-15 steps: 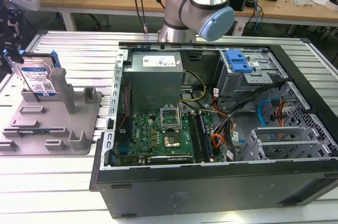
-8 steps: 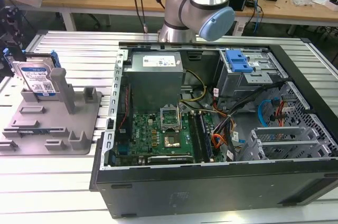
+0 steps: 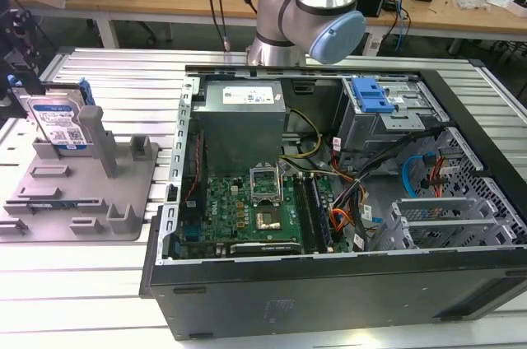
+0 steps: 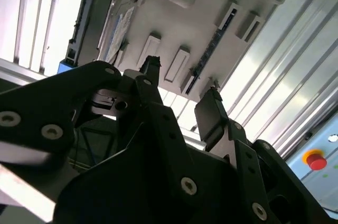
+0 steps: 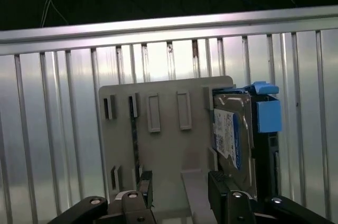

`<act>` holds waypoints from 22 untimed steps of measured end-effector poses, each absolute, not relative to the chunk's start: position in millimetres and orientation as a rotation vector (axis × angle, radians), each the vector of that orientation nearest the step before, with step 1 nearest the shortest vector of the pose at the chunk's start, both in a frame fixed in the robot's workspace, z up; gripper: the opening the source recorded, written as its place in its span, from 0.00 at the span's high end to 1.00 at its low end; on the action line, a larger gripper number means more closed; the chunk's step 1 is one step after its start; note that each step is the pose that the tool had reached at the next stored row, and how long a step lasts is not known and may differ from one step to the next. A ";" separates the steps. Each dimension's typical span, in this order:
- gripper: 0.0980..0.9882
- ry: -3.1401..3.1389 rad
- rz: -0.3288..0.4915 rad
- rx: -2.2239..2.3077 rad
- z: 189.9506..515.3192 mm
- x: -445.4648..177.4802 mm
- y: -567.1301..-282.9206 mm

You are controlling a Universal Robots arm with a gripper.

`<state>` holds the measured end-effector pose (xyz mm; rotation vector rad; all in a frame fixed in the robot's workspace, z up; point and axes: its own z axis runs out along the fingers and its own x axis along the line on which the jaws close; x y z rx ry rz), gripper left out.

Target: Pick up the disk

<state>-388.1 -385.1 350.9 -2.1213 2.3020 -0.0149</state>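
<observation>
Disk (image 3: 59,123) upright on the grey fixture plate (image 3: 82,188)
It stands on edge at the plate's far corner, at the exterior view's left of the open computer case (image 3: 346,225); gripper (image 5: 179,182) hangs over the plate, jaws spread and empty

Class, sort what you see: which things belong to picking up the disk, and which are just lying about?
Job: disk, open gripper, grey fixture plate holding the disk.
Lying about: computer case, motherboard, power supply, blue-handled drive cage.
</observation>
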 end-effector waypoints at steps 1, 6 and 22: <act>0.50 2.303 -0.014 -2.122 350.8 -389.4 -383.7; 0.50 2.317 0.029 -2.136 350.3 -393.0 -374.5; 0.50 2.254 0.044 -2.213 345.8 -403.5 -318.2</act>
